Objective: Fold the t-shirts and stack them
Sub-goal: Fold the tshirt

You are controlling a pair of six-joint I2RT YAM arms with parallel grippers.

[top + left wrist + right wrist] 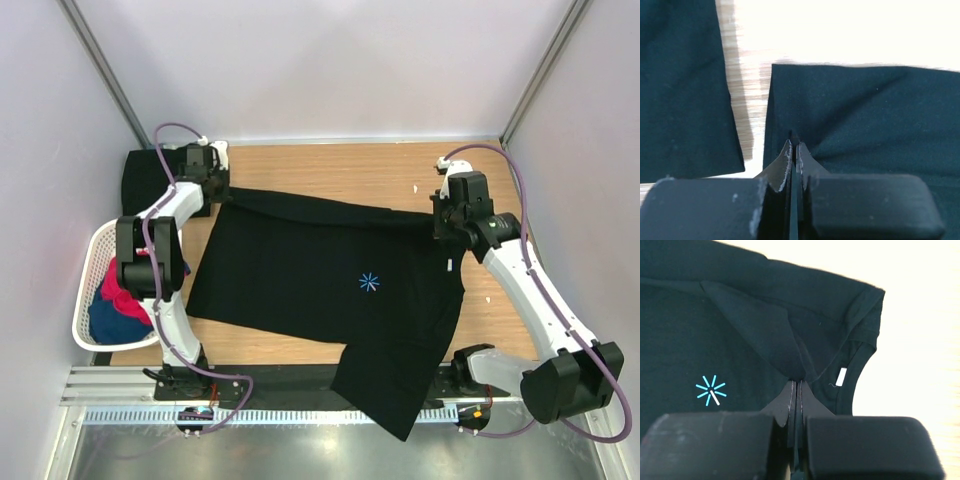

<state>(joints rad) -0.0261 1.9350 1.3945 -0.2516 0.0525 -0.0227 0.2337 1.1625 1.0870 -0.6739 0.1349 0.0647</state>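
A wooden worktop (340, 170) is seen from above, with two robot arms mounted at its near edge. A black t-shirt (320, 270) is spread flat across the middle of the worktop, and a small light-blue starburst mark (369, 283) is printed near its centre. One lower corner of the shirt is draped over the near edge of the worktop, between the arm bases.

The shirt's far-left corner is pinched by the left end effector (794, 147). In the left wrist view the two fingers are pressed together with black cloth caught between the tips. The far-right edge of the shirt, beside the neckline, is gripped by the right end effector (797, 386). Its fingers are likewise closed on a raised fold of cloth. A small white label (841, 376) is seen at the neck opening, just right of that grip.

A second black t-shirt (143, 175) is laid at the far-left corner of the worktop, behind the left arm. It is separated from the spread shirt by a strip of bare wood.

A white mesh basket (85, 290) is placed at the left edge of the worktop. A red-pink garment (118, 285) and a blue garment (115, 320) are held inside it.
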